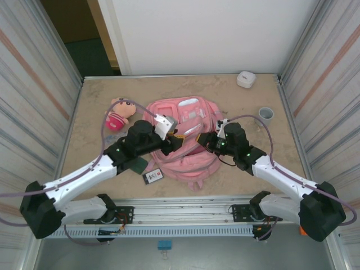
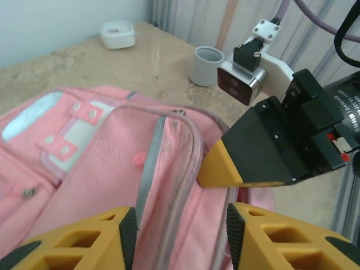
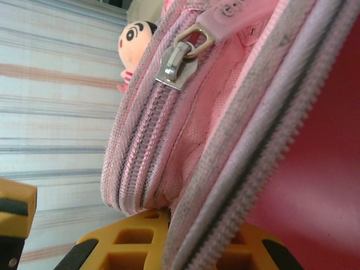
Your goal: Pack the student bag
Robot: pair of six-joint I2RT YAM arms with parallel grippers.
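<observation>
right tool [image 2: 218, 169] clenches the student bag [image 2: 95, 174] by its ribbed zipper rim. left tool [image 2: 181, 225] hangs released above that rim, yellow wedge fingers apart over soft pink fabric. bag lies flat, mid-desk [image 1: 247, 112].

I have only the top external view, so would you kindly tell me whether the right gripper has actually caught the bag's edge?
Observer: Yes. In the right wrist view, the right gripper is shut on the student bag, with its zip edge pinched in the jaws.
Operator: Thank you. Is the left gripper holding anything?
Observer: No. In the left wrist view, the left gripper is open, jaws standing apart over the bag's zip line.
</observation>
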